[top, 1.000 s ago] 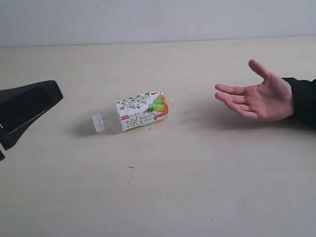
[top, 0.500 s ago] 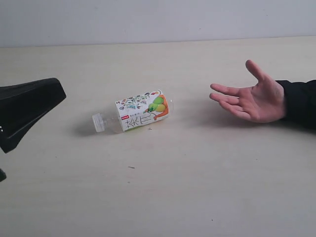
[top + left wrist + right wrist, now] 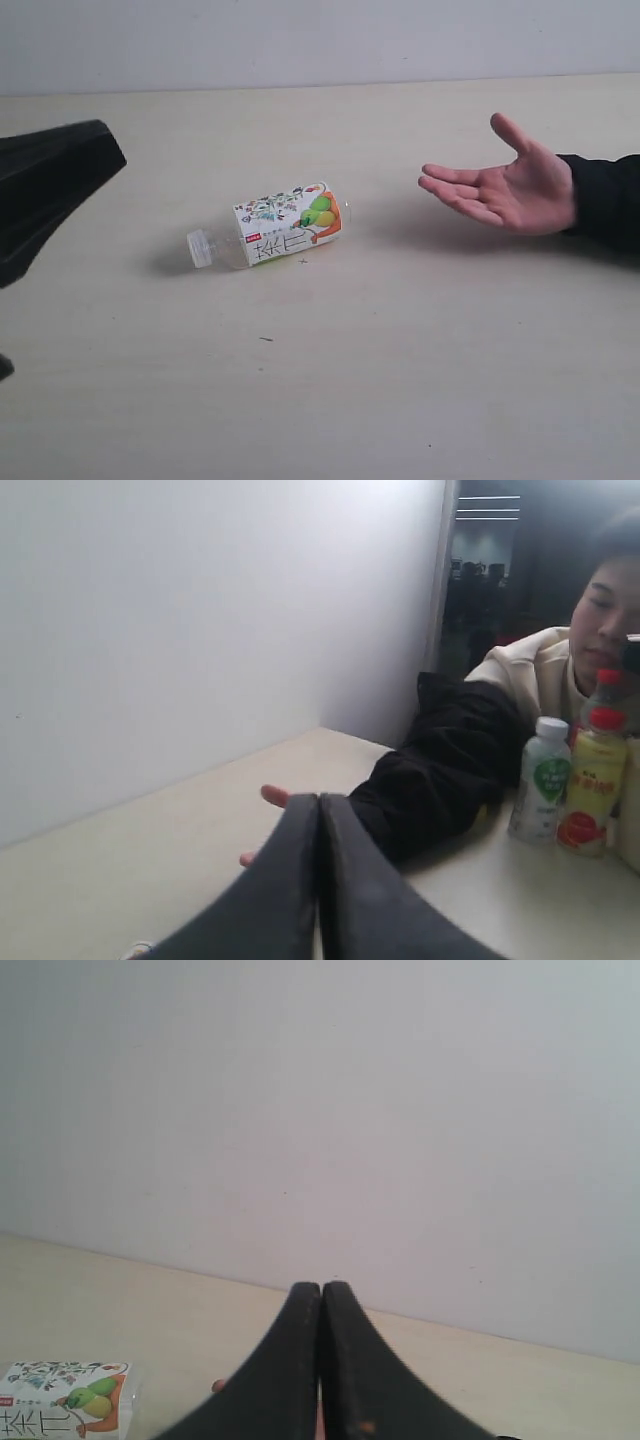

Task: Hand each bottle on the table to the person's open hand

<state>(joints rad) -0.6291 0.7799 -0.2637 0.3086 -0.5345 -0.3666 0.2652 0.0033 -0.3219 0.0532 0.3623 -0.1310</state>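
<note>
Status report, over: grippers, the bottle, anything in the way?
Left gripper shut, empty; right gripper shut, empty. Fruit-label bottle lying on its side on table, untouched. Open hand held out, nothing between it and bottle.

The left gripper is cropped at the exterior frame's left edge, the person's sleeve at its right. In the left wrist view, that gripper hides most of the open hand.
</note>
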